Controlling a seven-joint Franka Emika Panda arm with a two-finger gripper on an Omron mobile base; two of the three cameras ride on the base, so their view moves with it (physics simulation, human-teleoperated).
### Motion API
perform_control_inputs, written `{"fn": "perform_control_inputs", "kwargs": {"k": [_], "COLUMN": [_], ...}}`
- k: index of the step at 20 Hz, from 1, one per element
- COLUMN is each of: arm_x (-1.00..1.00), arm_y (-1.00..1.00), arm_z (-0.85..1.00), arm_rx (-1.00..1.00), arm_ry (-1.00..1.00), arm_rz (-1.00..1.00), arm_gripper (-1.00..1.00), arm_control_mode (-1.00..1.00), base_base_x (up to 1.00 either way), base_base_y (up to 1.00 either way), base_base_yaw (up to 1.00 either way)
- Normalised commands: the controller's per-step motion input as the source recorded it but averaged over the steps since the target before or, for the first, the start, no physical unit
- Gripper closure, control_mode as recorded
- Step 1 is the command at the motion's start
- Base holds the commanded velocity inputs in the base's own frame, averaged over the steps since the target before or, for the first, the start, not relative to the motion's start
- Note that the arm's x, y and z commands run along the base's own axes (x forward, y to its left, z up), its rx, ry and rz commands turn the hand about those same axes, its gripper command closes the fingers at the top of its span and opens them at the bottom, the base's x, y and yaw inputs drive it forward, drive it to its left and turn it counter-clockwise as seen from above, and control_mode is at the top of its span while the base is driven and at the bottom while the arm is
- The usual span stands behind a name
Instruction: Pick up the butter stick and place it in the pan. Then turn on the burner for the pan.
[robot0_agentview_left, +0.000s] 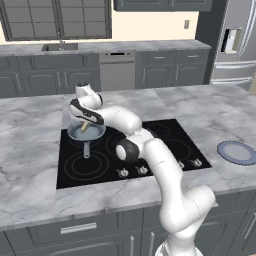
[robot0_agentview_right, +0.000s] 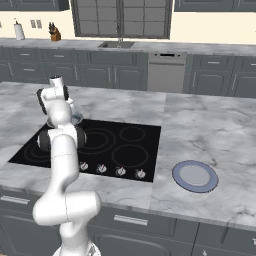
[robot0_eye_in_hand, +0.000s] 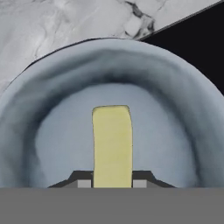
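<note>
Your arm's bent fwd over the cooktop, wrist angled down, gripper hanging right over the pan. Jaws are clamped on the butter stick, which juts out from between them above the pan floor. Hand view gives you that grip; right base view has the arm blocking most of the pan but shows the blue-grey plate well off to the side.

White arm over black cooktop, blue-grey plate on counter

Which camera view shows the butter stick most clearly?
The hand view: the butter stick stands large between the pincer tips, over the pan. The left base view shows a small yellow piece; in the right base view the arm covers it.
</note>
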Motion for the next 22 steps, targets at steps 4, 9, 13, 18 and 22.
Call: {"fn": "perform_control_inputs", "kwargs": {"k": [4,9,13,18,22], "arm_x": [0.13,0.11,0.03,0.00,0.00], "arm_y": [0.03,0.04,0.07,0.00,0.00], "arm_z": [-0.24,-0.28,-0.18,0.00,0.00], "arm_rx": [0.00,0.00,0.00,0.00,0.00], "arm_ry": [0.00,0.00,0.01,0.01,0.00], "arm_rz": [0.00,0.00,0.00,0.00,0.00], "arm_gripper": [1.00,1.00,-1.00,-1.00,-1.00], "arm_control_mode": [-1.00,-1.00,-1.00,-1.00,-1.00], "base_base_x": [0.00,0.00,0.00,0.00,0.00], "base_base_y": [0.00,0.00,0.00,0.00,0.00], "base_base_yaw": [0.00,0.00,0.00,0.00,0.00]}}
